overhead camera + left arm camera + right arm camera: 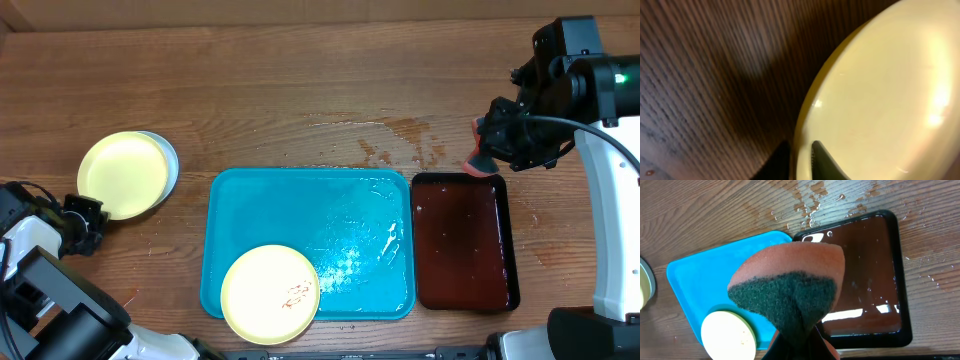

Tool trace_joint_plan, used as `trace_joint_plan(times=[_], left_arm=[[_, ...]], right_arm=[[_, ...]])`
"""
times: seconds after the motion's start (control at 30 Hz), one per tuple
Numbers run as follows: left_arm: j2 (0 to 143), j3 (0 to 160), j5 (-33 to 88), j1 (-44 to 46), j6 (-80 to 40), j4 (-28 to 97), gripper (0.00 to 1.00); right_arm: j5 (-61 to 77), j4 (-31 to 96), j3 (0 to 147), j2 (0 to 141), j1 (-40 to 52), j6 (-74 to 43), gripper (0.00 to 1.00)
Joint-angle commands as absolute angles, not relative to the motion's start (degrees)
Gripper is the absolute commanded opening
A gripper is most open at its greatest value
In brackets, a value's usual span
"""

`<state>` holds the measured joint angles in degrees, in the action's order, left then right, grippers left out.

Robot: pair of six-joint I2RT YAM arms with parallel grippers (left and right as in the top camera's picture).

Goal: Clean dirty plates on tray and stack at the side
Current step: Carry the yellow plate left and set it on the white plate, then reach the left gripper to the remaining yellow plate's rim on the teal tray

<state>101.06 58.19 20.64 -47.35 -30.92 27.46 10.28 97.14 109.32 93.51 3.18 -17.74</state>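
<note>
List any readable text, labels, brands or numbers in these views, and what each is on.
None readable in any view.
The red marks on the plate on the blue tray are sauce smears, not writing.
The sponge, the dark tray and the side plate show no print.

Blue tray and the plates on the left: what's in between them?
Just bare wooden table lies between the blue tray and the stack. The overhead view shows it.
</note>
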Motion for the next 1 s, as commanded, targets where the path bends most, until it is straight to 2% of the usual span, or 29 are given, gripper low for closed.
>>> trace_joint_plan(times=[0.0,0.07,0.17,0.27,0.43,0.6,0.63,0.77,0.97], left_arm=[[101.3,58.1,21.7,-46.8,-32.0,26.2,0.27],[101.3,58.3,21.7,-46.4,-31.4,26.0,0.28],[101.3,58.6,22.1,-45.3,-29.6,25.8,0.49],[101.3,58.9,24.9,-43.7,-26.7,25.2,0.56],[101.2,61.9,27.0,-40.2,-24.7,27.6,0.54],[100.8,66.8,27.0,-35.0,-22.6,33.9,0.41],[100.7,67.4,26.9,-34.1,-22.0,34.9,0.41],[99.4,71.0,26.4,-27.4,-14.2,41.6,0.42],[97.2,73.0,26.4,-14.9,3.5,56.4,0.42]], right_arm=[[10.7,97.1,109.0,93.6,3.3,-17.8,0.04],[10.8,97.1,109.0,93.6,3.3,-17.8,0.04],[11.1,97.1,109.0,93.6,3.3,-17.8,0.04],[11.7,97.1,109.0,93.6,3.3,-17.8,0.04],[11.7,97.1,109.0,93.6,3.3,-17.7,0.04],[11.4,97.0,109.0,93.6,3.3,-17.8,0.04],[10.9,96.9,109.0,93.6,3.3,-17.9,0.04],[4.1,96.0,107.4,93.6,3.3,-21.5,0.04],[4.1,93.0,99.2,93.6,3.3,-21.4,0.04]])
